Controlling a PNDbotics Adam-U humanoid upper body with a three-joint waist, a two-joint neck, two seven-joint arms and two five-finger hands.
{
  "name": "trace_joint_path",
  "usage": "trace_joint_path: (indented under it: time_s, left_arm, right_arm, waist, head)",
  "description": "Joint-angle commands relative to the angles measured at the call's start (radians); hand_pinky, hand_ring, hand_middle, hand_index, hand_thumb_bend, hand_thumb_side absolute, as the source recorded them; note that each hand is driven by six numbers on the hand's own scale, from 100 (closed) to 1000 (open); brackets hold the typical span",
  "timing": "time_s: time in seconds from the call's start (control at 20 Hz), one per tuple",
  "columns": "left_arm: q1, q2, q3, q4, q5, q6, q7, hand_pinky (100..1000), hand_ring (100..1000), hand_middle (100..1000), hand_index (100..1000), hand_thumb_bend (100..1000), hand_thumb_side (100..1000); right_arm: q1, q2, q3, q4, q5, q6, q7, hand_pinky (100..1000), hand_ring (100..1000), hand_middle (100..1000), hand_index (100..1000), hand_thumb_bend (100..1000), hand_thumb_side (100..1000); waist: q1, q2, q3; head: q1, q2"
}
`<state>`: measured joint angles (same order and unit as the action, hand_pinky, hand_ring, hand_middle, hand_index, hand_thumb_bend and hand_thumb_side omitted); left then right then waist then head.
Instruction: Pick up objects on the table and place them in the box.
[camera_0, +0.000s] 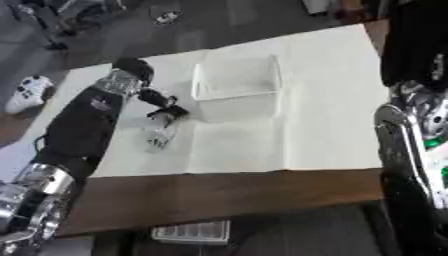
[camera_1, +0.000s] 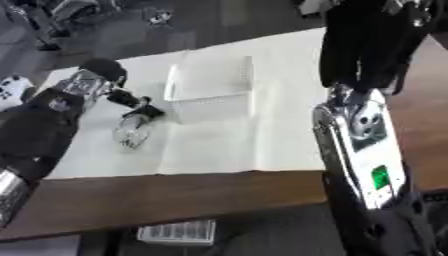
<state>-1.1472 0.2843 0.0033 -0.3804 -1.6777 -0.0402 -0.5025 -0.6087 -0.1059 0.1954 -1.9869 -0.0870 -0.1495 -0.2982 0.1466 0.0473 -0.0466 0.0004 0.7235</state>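
Clear, glassy obj (camera_1: 131, 132) lies on its side on the white sheet (camera_0: 306, 120) covering the table (camera_0: 219, 195), just left of the white box (camera_0: 236, 90) and outside it. Left robot hand (camera_0: 166, 107) sits at the obj's upper end, fingers curled at it; can't tell if actually gripping. Right arm fills the right edge; its robot hand isn't visible.

Right hand out of frame; clear object (camera_1: 131, 131) blurred, perhaps a bottle
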Motion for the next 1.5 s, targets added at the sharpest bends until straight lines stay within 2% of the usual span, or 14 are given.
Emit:
trace_joint_path:
  time_s: [0.05, 0.15, 0.25, 0.3, 0.35, 0.45, 0.5, 0.65, 0.95, 1.25, 1.4, 1.45, 1.5]
  left_arm:
    - [-0.029, 0.044, -0.011, -0.026, 0.018, -0.017, -0.165, 971, 1000, 956, 946, 707, 1000]
    - [-0.034, 0.045, -0.020, -0.020, 0.012, -0.034, -0.273, 939, 1000, 953, 959, 707, 1000]
    - [-0.041, 0.046, -0.036, -0.025, 0.007, -0.060, -0.354, 849, 962, 939, 947, 664, 1000]
    - [-0.045, 0.046, -0.047, -0.033, 0.004, -0.079, -0.378, 809, 937, 938, 930, 608, 1000]
    - [-0.047, 0.046, -0.057, -0.042, 0.003, -0.097, -0.391, 787, 925, 932, 924, 588, 1000]
    - [-0.049, 0.044, -0.084, -0.060, 0.002, -0.139, -0.396, 730, 888, 911, 904, 478, 1000]
    - [-0.047, 0.041, -0.093, -0.065, 0.004, -0.157, -0.395, 723, 881, 905, 902, 446, 1000]
    - [-0.030, 0.032, -0.109, -0.071, 0.011, -0.184, -0.383, 711, 877, 897, 897, 272, 1000]
    - [-0.001, 0.017, -0.132, -0.049, -0.005, -0.215, -0.359, 730, 889, 903, 903, 277, 1000]
    - [0.037, -0.007, -0.129, -0.014, -0.051, -0.228, -0.343, 729, 890, 900, 902, 279, 1000]
    - [0.060, -0.027, -0.124, 0.006, -0.067, -0.233, -0.335, 707, 866, 873, 892, 362, 1000]
    - [0.066, -0.032, -0.118, 0.014, -0.061, -0.242, -0.330, 685, 838, 846, 874, 434, 1000]
    - [0.069, -0.035, -0.112, 0.024, -0.047, -0.257, -0.327, 649, 782, 782, 821, 346, 1000]
  right_arm:
    - [-0.011, -0.005, 0.001, -0.013, 0.002, 0.003, 0.003, 281, 433, 484, 778, 149, 1000]
    - [-0.008, -0.008, 0.002, -0.013, 0.002, 0.005, 0.005, 280, 433, 484, 778, 153, 1000]
    - [-0.006, -0.010, 0.002, -0.013, 0.002, 0.008, 0.008, 279, 433, 485, 778, 158, 1000]
    - [-0.005, -0.011, 0.002, -0.013, 0.002, 0.009, 0.009, 279, 433, 485, 778, 157, 1000]
    - [-0.005, -0.011, 0.002, -0.013, 0.002, 0.009, 0.009, 279, 433, 485, 778, 157, 1000]
    - [-0.003, -0.013, 0.002, -0.013, 0.003, 0.010, 0.010, 278, 433, 485, 778, 159, 1000]
    - [-0.003, -0.014, 0.002, -0.013, 0.003, 0.011, 0.011, 278, 433, 485, 778, 160, 1000]
    - [-0.004, -0.012, 0.001, -0.013, 0.003, 0.010, 0.011, 279, 433, 485, 779, 156, 1000]
    - [-0.006, -0.010, 0.001, -0.013, 0.003, 0.012, 0.012, 278, 433, 485, 779, 159, 1000]
    - [-0.008, -0.009, 0.001, -0.013, 0.004, 0.013, 0.013, 279, 433, 485, 779, 160, 1000]
    - [-0.010, -0.006, 0.000, -0.013, 0.004, 0.013, 0.013, 279, 433, 485, 779, 157, 1000]
    - [-0.011, -0.005, 0.000, -0.013, 0.004, 0.013, 0.013, 278, 433, 485, 779, 157, 1000]
    - [-0.011, -0.005, 0.000, -0.013, 0.005, 0.013, 0.012, 278, 433, 485, 779, 156, 1000]
  waist:
    - [-0.003, -0.018, 0.003]
    - [-0.002, -0.020, 0.005]
    - [-0.001, -0.022, 0.007]
    - [-0.001, -0.022, 0.008]
    - [0.000, -0.023, 0.009]
    - [0.000, -0.024, 0.010]
    - [0.000, -0.024, 0.010]
    - [0.000, -0.023, 0.008]
    - [-0.001, -0.021, 0.006]
    - [-0.001, -0.021, 0.004]
    - [-0.003, -0.019, 0.003]
    - [-0.003, -0.019, 0.002]
    - [-0.003, -0.019, 0.002]
  head:
    - [0.002, -0.015]
    - [0.001, -0.014]
    - [0.001, -0.013]
    - [0.002, -0.012]
    - [0.002, -0.011]
    - [0.005, -0.008]
    - [0.006, -0.008]
    - [0.009, -0.010]
    - [0.012, -0.006]
    - [0.015, -0.005]
    - [0.016, -0.009]
    - [0.017, -0.009]
    - [0.018, -0.009]
